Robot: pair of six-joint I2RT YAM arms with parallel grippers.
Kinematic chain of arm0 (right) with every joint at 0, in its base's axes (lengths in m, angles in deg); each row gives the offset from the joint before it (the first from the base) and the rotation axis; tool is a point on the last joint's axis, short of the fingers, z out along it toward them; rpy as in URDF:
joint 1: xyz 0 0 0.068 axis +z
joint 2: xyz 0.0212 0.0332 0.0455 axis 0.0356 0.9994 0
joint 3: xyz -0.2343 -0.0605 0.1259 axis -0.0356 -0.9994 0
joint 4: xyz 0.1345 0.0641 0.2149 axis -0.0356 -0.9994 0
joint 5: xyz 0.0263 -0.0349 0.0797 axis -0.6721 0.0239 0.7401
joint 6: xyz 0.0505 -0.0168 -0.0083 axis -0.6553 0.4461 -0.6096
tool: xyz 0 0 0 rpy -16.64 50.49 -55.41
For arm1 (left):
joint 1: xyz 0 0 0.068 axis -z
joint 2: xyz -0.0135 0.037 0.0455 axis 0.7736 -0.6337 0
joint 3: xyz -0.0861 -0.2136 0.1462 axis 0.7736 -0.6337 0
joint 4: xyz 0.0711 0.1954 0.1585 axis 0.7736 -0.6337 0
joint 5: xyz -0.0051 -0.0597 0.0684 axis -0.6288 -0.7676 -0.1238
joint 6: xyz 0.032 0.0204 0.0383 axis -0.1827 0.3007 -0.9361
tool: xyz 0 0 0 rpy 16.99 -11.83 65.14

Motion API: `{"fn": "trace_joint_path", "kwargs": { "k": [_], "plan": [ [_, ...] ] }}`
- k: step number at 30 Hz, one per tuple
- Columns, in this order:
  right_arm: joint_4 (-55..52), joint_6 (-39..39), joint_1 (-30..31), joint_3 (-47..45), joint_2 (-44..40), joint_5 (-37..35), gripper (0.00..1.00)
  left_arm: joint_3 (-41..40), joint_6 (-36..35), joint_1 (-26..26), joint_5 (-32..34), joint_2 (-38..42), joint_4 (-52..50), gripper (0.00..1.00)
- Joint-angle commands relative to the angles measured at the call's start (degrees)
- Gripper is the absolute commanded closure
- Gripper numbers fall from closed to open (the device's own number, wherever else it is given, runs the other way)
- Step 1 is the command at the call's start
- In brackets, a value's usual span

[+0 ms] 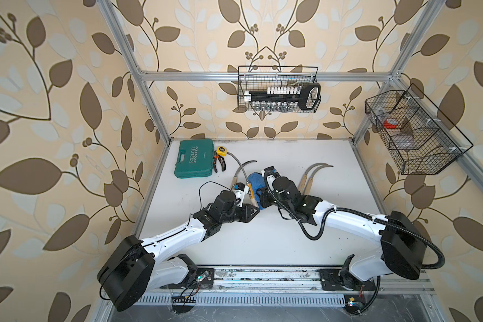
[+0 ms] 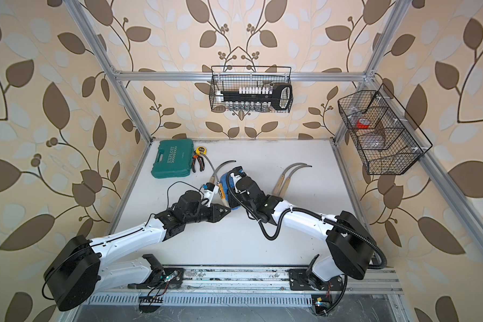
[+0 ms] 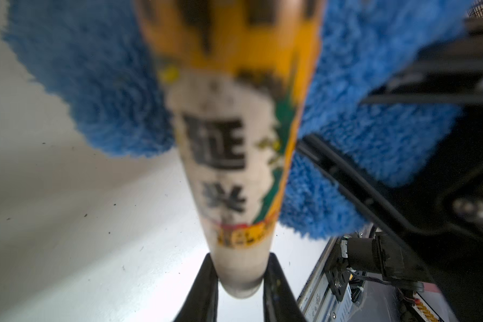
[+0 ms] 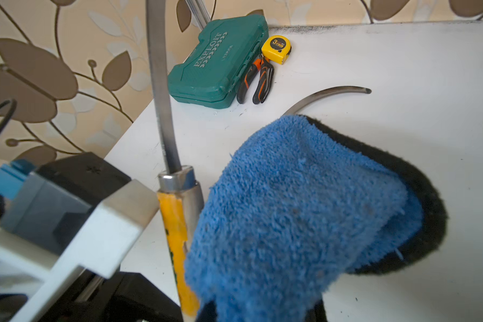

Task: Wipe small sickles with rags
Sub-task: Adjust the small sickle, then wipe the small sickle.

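Mid-table, centre of both top views: my left gripper (image 3: 240, 274) is clamped on the butt end of one small sickle (image 1: 250, 192). Its yellow-labelled handle is pinched between my black fingers (image 3: 204, 284), and its grey blade arcs toward the upper left. My right gripper (image 4: 262, 313) is closed on the blue rag (image 1: 255, 179), which hangs just beside that handle; whether cloth and wood touch, I cannot tell. A second sickle (image 1: 235, 178) lies on the white table (image 1: 290, 245), its blade crossing the held blade in both top views. Two more sickles (image 1: 307, 179) lie side by side right of centre. The green tool case (image 1: 195, 159), pliers (image 1: 221, 165) and tape measure (image 1: 221, 150) sit at the table's upper left corner.
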Motion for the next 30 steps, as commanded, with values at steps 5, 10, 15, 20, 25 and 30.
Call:
{"fn": "trace_joint_path", "kwargs": {
  "k": [5, 10, 15, 20, 25, 30],
  "plan": [
    [-1.7, 0.3, -2.8, -2.7, -5.5, -1.3, 1.0, 1.4, -2.8, 0.2, 4.9, 8.0, 3.6, 1.0],
    [-3.4, 1.2, -3.3, -3.8, -8.0, -2.9, 1.0, 1.7, -3.2, 0.1, 5.0, 10.6, 4.3, 1.0],
    [-3.4, 1.1, -3.2, -4.9, -7.3, -1.1, 1.0, 2.9, -3.3, 0.1, 5.3, 11.1, 4.4, 1.0],
    [-1.4, 0.6, -1.2, -6.6, -4.4, 1.7, 1.0, 6.0, -4.3, 0.1, 4.6, 9.1, 1.9, 1.0],
    [1.6, 1.3, 3.2, -6.6, -4.6, 5.7, 1.0, 7.9, -4.6, 0.1, 3.6, 5.3, 2.1, 1.0],
    [2.6, 2.5, 3.5, -6.8, -8.9, 6.0, 1.0, 7.9, -4.4, 0.1, 2.3, 3.5, 2.8, 1.0]
  ]
}}
